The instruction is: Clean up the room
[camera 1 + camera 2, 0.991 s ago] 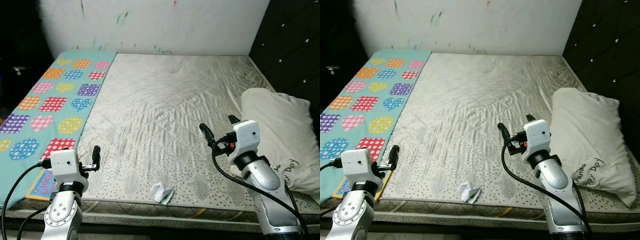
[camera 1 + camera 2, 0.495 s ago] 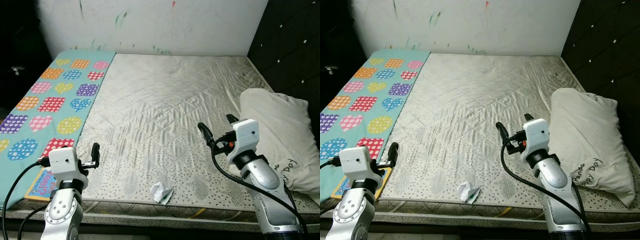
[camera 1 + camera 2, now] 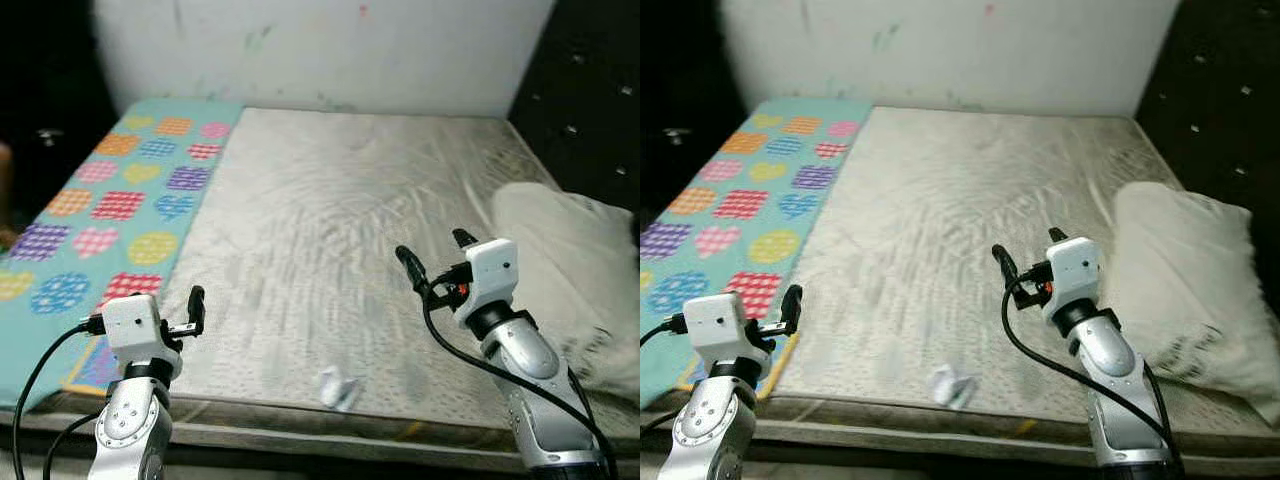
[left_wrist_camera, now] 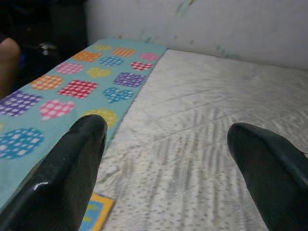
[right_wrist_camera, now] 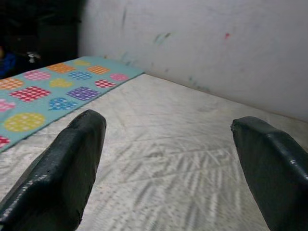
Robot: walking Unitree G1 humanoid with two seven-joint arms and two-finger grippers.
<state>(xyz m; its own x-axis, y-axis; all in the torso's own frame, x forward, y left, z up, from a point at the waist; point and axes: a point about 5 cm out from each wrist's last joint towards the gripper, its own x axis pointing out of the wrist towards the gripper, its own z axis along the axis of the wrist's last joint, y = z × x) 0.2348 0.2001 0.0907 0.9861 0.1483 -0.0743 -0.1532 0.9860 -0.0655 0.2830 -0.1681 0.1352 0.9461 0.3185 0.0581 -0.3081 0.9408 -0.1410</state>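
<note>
Both grippers — left (image 4: pixel 168 159), right (image 5: pixel 168 159) — hover spread and empty above the grey quilted mattress (image 3: pixel 330 200); blurred views risk misjudging the crumpled white paper (image 3: pixel 338 387) at its front edge.

Silver arms, white wrist blocks, black cables, black-fingered right hand (image 3: pixel 434 263)

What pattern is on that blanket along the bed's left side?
The blanket is teal with colourful dotted and checked patches; clearest in the left eye view.

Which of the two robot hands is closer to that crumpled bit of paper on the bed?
The right gripper looks slightly nearer; the crumpled paper lies at the mattress's near edge between both, the right gripper raised farther up the bed.
</note>
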